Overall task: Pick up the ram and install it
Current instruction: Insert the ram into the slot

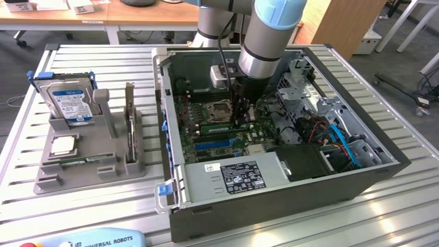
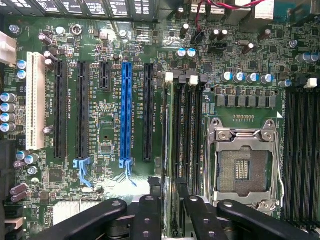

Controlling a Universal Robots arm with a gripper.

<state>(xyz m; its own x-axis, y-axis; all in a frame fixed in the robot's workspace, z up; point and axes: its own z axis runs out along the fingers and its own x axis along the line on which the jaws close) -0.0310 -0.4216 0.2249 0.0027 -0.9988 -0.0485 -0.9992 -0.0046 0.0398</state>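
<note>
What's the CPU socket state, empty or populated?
Empty. The CPU socket shows its bare contact grid, with no chip or cooler seated on it.

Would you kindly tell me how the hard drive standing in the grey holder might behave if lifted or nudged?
The hard drive is probably rigid and heavy for its size, given its boxy metal-looking case. Standing on edge in the grey holder, it looks propped against tipping, though nudged free it might topple. Its smooth labelled face may be slippery.

Bright even room light, glare on the slatted tabletop (image 1: 391,206), soft shadow inside the computer case (image 1: 274,208), motherboard (image 2: 107,100) evenly lit
</note>
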